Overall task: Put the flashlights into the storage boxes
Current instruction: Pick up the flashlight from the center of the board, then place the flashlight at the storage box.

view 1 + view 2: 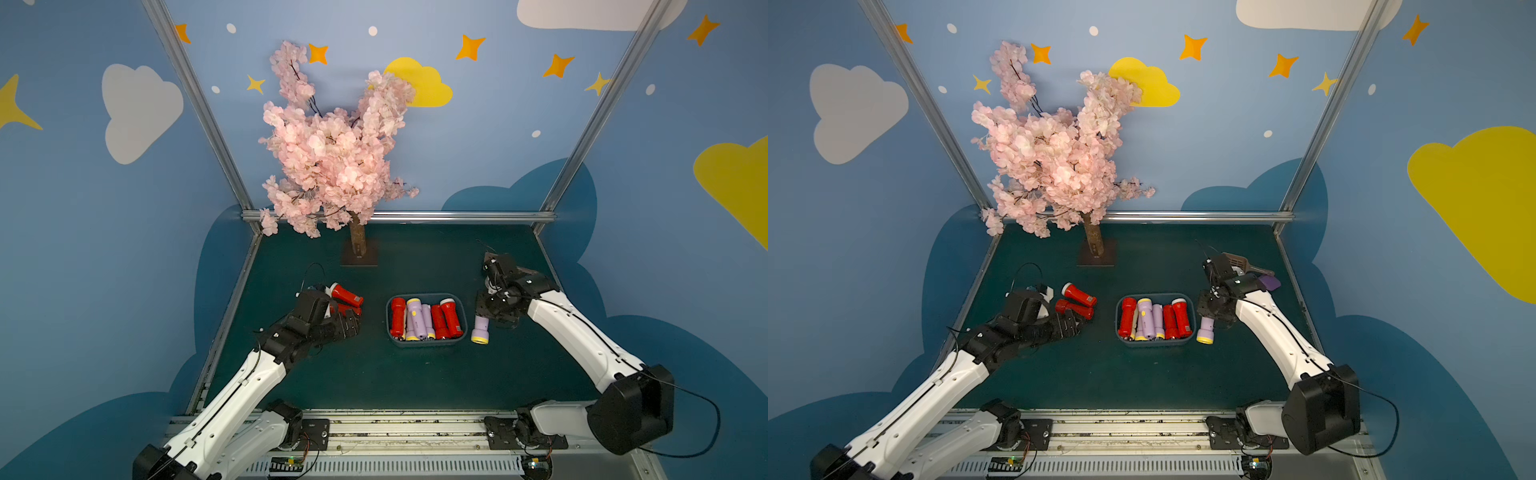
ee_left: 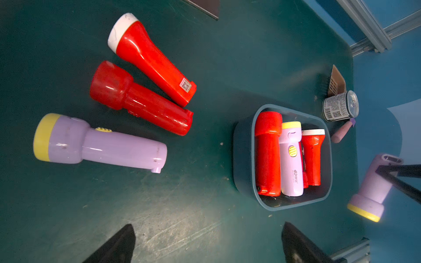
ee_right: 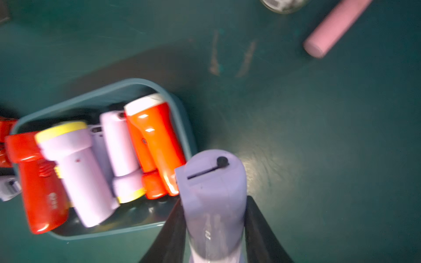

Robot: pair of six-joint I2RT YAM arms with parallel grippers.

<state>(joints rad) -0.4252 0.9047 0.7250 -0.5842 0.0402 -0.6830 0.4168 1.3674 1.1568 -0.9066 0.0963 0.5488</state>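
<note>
Blue-grey rounded plastic tub point(image 1: 428, 344): five-plus chunky plastic flashlights point(image 1: 415, 318) stowed.
Lilac yellow-headed flashlight point(image 1: 481, 330): just right of tub, clamped in right gripper point(image 3: 214, 202).
Left of tub: two red flashlights point(image 2: 141, 100), one lilac flashlight point(image 2: 100, 143), loose.
Left gripper point(image 2: 207, 225): jaws apart, empty.
Outstanding, by my count: four.

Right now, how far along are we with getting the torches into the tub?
Done: at least five torches lie in the tub. In hand: the right gripper is shut on a lilac torch, head down just outside the tub. Left: three on the mat by the open left gripper: a white-headed red torch, an all-red torch and a second lilac torch. Past halfway.
</note>
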